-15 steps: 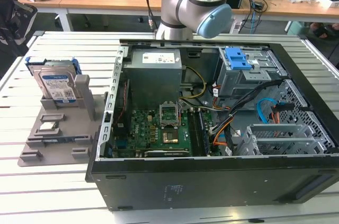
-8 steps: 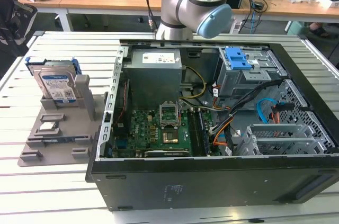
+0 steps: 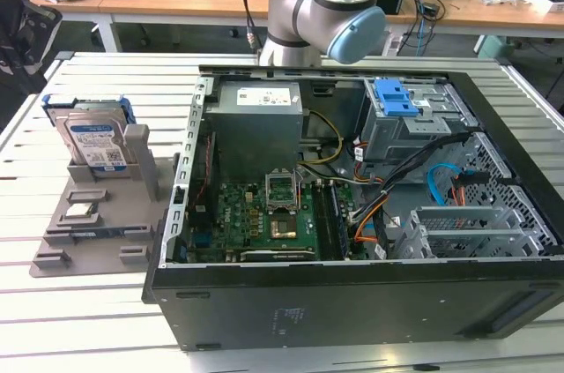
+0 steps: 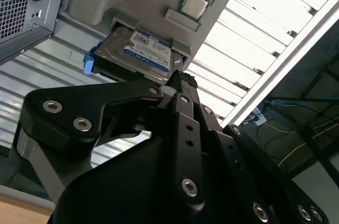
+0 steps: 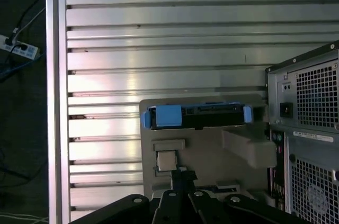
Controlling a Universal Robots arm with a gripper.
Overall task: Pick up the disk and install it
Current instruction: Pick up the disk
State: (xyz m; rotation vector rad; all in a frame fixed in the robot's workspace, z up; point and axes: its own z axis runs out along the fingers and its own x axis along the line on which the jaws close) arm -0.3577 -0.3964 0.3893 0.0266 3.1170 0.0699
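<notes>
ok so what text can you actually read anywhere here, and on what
No text reads legibly.
Blue-and-white label on the disk: print and barcode too small.
White sticker on the power supply: too small.
Sticker on the computer case's back panel: blurred.

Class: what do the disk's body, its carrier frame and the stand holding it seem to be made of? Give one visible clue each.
The disk body looks like metal: dull silver sheen. The carrier frame is probably plastic: uniform matte blue. The stand seems plastic too: flat grey, no shine.
</notes>
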